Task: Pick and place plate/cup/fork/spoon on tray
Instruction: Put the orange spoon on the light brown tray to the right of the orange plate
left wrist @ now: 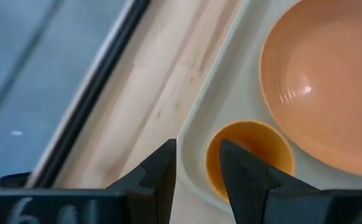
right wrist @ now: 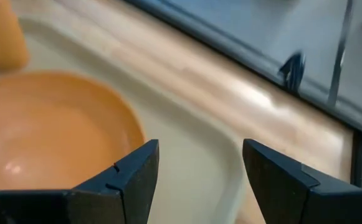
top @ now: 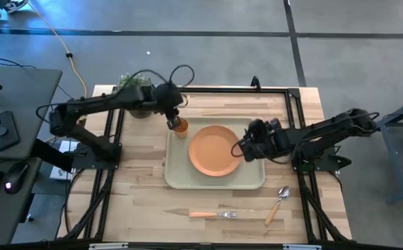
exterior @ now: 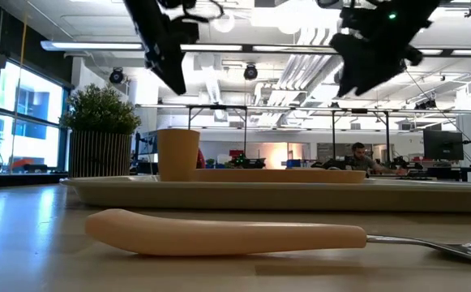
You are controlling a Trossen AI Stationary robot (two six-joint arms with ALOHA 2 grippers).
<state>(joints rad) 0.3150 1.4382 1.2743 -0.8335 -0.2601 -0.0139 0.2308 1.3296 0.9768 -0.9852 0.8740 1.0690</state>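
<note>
The orange cup (top: 181, 127) stands upright in the far left corner of the beige-green tray (top: 177, 177). The orange plate (top: 215, 151) lies flat in the tray's middle. My left gripper (top: 173, 119) hangs open above the cup (left wrist: 249, 155), clear of it in the low view (exterior: 174, 77). My right gripper (top: 241, 147) is open and empty above the plate's right edge (right wrist: 124, 124). The fork (top: 211, 214) and the spoon (top: 279, 203) lie flat on the table in front of the tray.
A potted green plant (top: 137, 97) stands at the table's far left, to the left of the cup and farther back. A black frame rail (top: 256, 90) runs along the far edge. Bare wood lies left of the tray and along the near edge around the fork's handle (exterior: 227, 235).
</note>
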